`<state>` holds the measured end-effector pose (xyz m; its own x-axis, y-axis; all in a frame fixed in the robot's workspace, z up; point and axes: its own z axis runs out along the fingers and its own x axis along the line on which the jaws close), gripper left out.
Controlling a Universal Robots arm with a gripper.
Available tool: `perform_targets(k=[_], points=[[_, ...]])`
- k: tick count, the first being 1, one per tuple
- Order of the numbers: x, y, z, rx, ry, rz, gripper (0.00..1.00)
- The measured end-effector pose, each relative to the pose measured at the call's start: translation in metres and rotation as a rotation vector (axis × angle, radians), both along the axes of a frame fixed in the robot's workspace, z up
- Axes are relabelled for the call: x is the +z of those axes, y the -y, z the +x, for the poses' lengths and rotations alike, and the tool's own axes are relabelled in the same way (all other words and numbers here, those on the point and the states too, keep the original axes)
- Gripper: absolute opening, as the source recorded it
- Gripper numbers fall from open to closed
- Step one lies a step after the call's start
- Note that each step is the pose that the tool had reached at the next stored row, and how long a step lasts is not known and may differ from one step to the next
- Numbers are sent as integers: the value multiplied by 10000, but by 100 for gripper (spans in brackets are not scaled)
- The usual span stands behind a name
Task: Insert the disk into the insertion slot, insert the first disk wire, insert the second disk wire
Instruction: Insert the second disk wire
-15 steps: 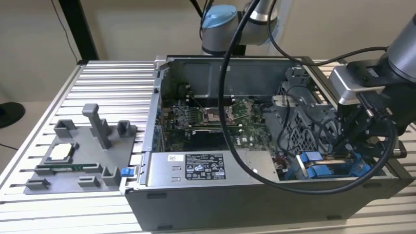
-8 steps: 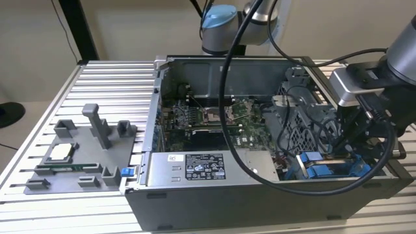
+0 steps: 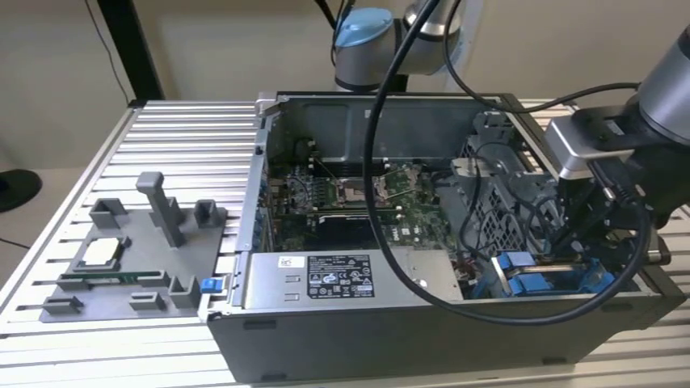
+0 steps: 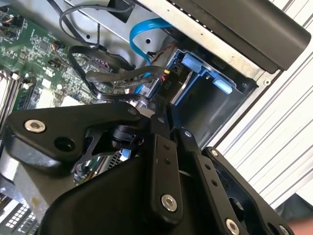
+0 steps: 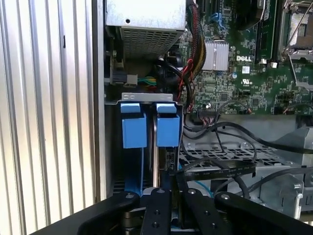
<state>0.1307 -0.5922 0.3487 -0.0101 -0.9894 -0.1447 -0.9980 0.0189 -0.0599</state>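
Note:
My gripper (image 5: 174,185) reaches down into the near corner of the open computer case on the exterior view's right (image 3: 563,255). Its fingers stand close together on the black connector of a flat black disk wire (image 5: 215,171), right at the insertion slot (image 5: 113,147). That connector (image 4: 167,81) also shows in the second wrist view, at the tips of the gripper (image 4: 171,115). Two blue bracket tabs stand side by side in the grey bay. The disk (image 5: 167,129) sits edge-on under one tab, and most of its body is hidden.
A light blue cable (image 4: 146,29) loops above the bay, with black cables bundled next to it. The grey power-supply box (image 3: 323,279) lies along the case's front wall, and the motherboard (image 3: 367,194) lies behind it. A grey fixture plate (image 3: 129,259) stands on the slatted table at the exterior view's left.

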Motion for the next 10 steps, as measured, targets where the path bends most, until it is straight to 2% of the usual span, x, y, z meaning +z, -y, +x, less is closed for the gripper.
perform_targets(k=[4,10], points=[[-11,-12,-1,-2,42,-1,0],[-40,-37,-1,-2,59,1,0]])
